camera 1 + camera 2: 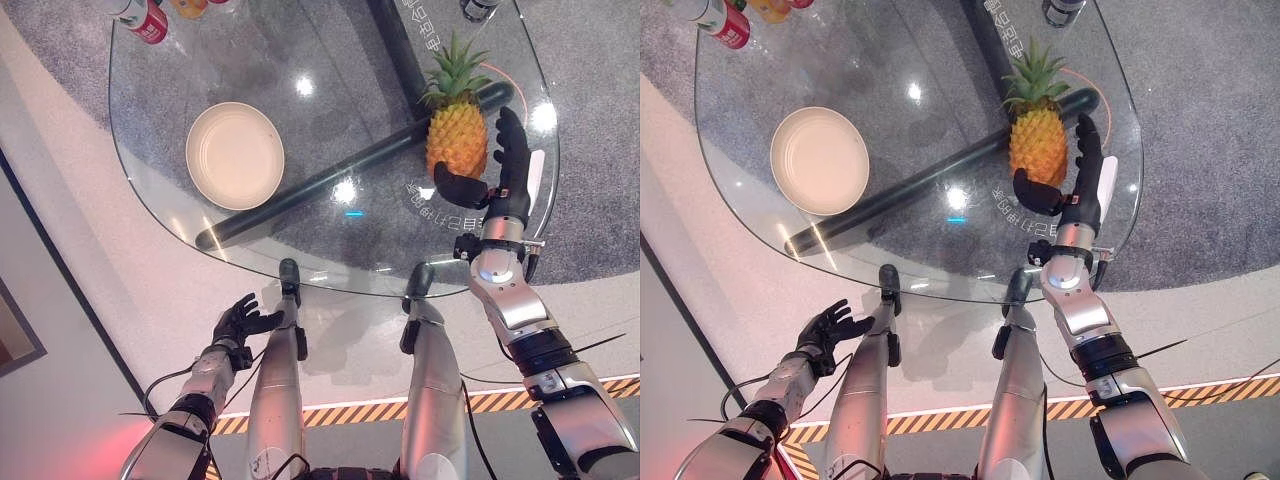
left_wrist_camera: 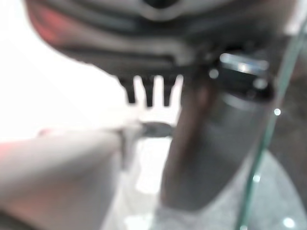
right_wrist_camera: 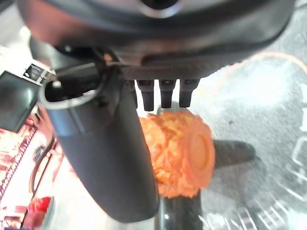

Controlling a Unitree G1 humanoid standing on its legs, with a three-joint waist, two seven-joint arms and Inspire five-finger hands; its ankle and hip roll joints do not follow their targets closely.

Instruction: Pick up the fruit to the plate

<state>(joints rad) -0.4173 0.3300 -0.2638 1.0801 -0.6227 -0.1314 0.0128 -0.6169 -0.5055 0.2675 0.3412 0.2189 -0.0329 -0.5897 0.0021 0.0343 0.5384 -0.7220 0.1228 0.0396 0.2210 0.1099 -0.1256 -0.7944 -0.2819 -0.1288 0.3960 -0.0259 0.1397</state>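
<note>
The pineapple [image 1: 457,135] is lying on its side on the glass table [image 1: 330,60], and the right hand [image 1: 505,175] is reaching beside it with its fingers [image 1: 512,140] straight and spread open. The fruit is sitting in the gap between the thumb [image 1: 458,187] and the fingers: the thumb is lying near its base and the fingers are rising along its far side. I cannot tell whether they are already touching the skin, but nothing is closing around it yet. The plate [image 1: 235,155] is waiting well apart from this hand, across the table on the thumb side.

In my judgement the main risk is rolling. The fruit is rounded, so if the thumb is pushing low before the fingers are pressing from the other side, it may roll on the smooth glass. A weak grip may also let it slip during the long carry to the plate.

The left hand [image 1: 240,322] is hanging below the table edge with relaxed, open fingers.
</note>
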